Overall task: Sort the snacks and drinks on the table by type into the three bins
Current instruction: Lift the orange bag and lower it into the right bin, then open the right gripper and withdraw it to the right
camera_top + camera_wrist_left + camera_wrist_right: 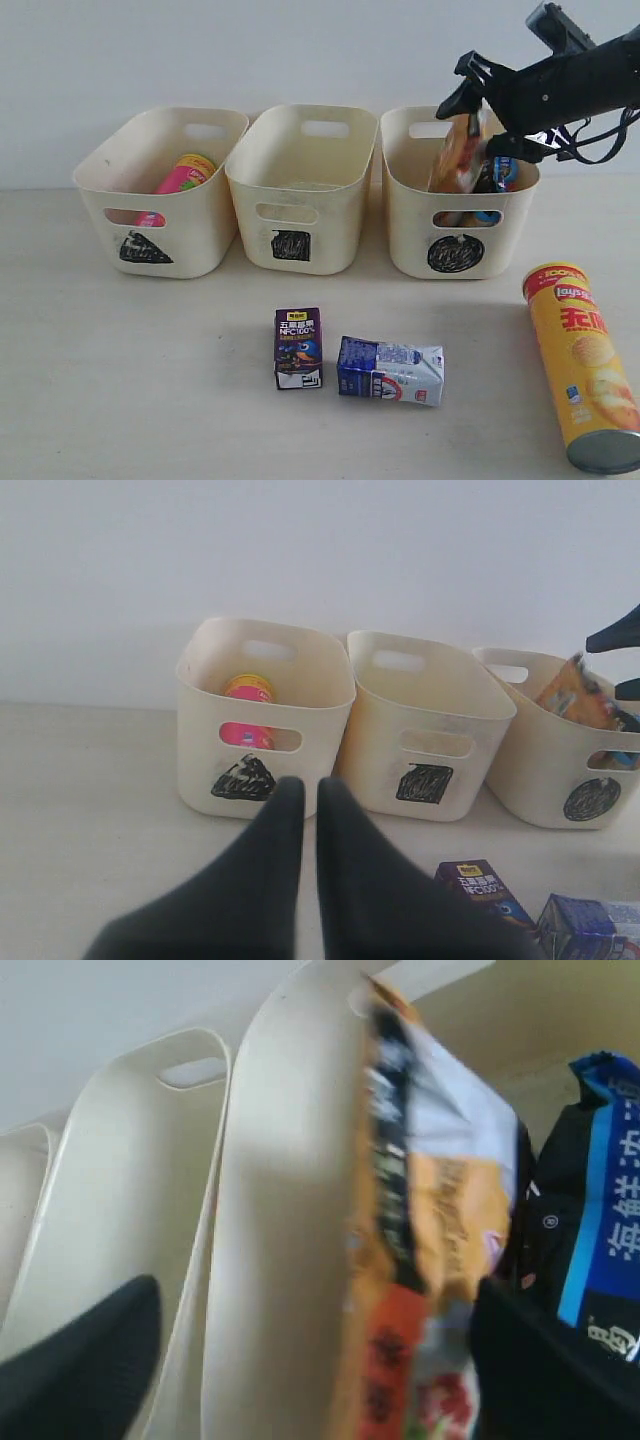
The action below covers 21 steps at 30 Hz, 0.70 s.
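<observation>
While above the circle bin [405, 240], right hand [315, 1300] agape; left hand [303, 786] closed, empty.

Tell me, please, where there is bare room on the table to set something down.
Bare table lies left of the purple juice box, and between the blue carton and the yellow tube. The circle bin is crowded with bags.

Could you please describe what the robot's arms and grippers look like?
The right arm is matte black, with thin black cables looping beneath it. The left gripper and right gripper both have black fingers tapering to blunt tips. No markings show.
</observation>
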{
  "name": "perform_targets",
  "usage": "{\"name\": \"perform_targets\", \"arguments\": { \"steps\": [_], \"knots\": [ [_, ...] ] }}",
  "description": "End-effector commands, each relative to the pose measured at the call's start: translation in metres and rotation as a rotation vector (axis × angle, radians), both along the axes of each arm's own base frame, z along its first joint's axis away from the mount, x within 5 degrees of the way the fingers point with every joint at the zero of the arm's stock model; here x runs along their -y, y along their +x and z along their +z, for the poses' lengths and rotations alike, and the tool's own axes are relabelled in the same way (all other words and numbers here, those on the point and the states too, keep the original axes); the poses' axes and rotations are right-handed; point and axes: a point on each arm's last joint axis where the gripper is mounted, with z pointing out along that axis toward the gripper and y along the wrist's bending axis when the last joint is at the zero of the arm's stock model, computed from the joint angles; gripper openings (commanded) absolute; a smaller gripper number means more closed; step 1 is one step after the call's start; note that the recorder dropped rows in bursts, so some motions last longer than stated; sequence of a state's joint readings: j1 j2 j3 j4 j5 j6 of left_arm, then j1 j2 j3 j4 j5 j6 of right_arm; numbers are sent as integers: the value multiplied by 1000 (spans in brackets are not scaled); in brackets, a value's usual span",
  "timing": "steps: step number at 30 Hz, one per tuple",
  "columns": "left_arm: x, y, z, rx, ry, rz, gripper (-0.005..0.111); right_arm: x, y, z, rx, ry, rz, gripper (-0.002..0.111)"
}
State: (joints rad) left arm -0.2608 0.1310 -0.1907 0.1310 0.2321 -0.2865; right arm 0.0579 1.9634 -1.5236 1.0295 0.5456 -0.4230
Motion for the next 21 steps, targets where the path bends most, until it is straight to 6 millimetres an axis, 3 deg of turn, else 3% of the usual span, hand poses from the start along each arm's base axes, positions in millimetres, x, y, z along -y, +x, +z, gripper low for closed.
{"name": "perform_targets", "arguments": {
  "steps": [1,4,9,13,16,21],
  "knots": [
    [0,1,-1,-9,-6,-1,4,5,-2,15,55,-18,-3,91],
    [0,1,-1,-9,-6,-1,4,7,-7,31,104,-38,-13,86],
    [0,1,-1,-9,-6,-1,4,14,-20,64,194,-88,-22,64],
    [0,1,-1,-9,-6,-1,4,25,-36,86,221,-150,22,33],
    [0,1,-1,-9,-6,-1,4,31,-52,100,215,-210,83,-1],
    [0,1,-1,-9,-6,-1,4,36,-81,118,202,-291,103,0]
  ]
}}
